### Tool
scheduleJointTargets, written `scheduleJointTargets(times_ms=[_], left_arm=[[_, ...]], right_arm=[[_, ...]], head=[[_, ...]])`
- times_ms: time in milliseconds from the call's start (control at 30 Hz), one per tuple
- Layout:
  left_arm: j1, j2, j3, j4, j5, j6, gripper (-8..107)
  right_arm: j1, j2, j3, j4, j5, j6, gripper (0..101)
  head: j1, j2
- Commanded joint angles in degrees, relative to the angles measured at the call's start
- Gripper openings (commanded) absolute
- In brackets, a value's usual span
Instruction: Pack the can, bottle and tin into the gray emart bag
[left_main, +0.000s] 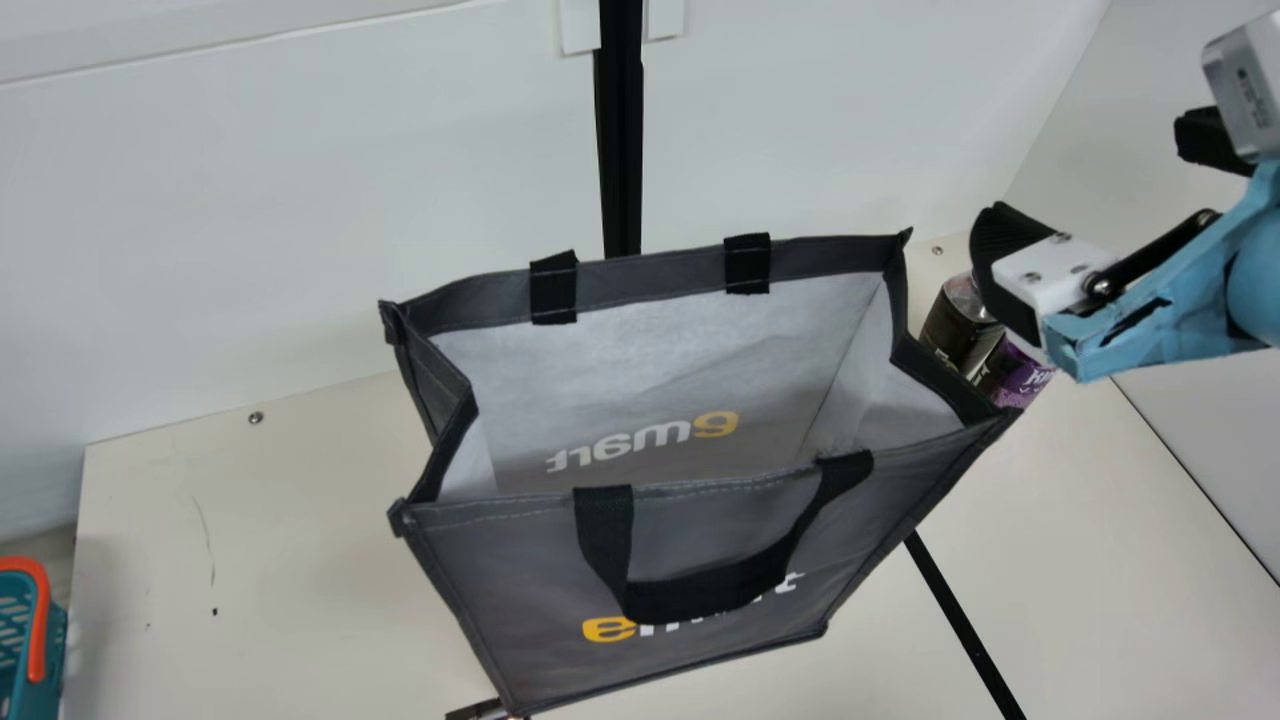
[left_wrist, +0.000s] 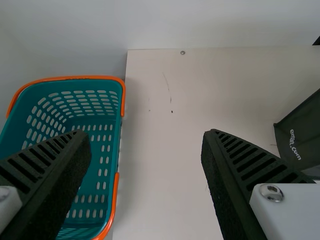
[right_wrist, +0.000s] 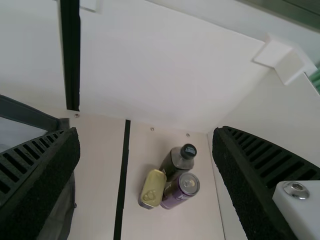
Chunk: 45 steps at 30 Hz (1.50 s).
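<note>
The gray emart bag (left_main: 720, 570) stands upright with its mouth spread, its interior visible and nothing seen inside. In the main view my right gripper (left_main: 1010, 270) is over the area right of the bag, partly covering the bottle (left_main: 952, 318) and the purple can (left_main: 1018, 372). From the right wrist, my open right gripper (right_wrist: 146, 185) is above the bottle (right_wrist: 175, 162), the can (right_wrist: 181, 191) and the gold tin (right_wrist: 152, 189), which stand close together. In the left wrist view my left gripper (left_wrist: 146, 185) stands open with nothing between its fingers, and part of the bag (left_wrist: 300, 135) shows.
A teal basket with orange handles (left_wrist: 95, 155) sits beside the cream table (left_wrist: 165, 175); its edge shows at the main view's left. White walls rise behind and at the right. Black strips run along the table and back wall.
</note>
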Motion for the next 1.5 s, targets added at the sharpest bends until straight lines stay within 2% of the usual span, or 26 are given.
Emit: scheduleJointTargets(times_ms=[0, 433, 867, 1467], left_arm=[[0.0, 0.0, 0.0, 0.0, 0.0, 0.0, 90], [0.0, 0.0, 0.0, 0.0, 0.0, 0.0, 90], [0.0, 0.0, 0.0, 0.0, 0.0, 0.0, 90], [0.0, 0.0, 0.0, 0.0, 0.0, 0.0, 90]], right_arm=[[-1.78, -0.03, 0.63, 0.17, 0.04, -0.19, 91], [-8.2, -0.97, 6.77, 0.06, 0.04, -0.52, 91], [-10.99, -2.26, 13.49, 0.37, 0.04, -0.38, 91], [-11.03, -2.22, 13.48, 0.27, 0.08, -0.44, 91]], head=[[-1.3, -0.14], [-1.3, -0.14], [-1.3, -0.14], [-1.3, -0.14]])
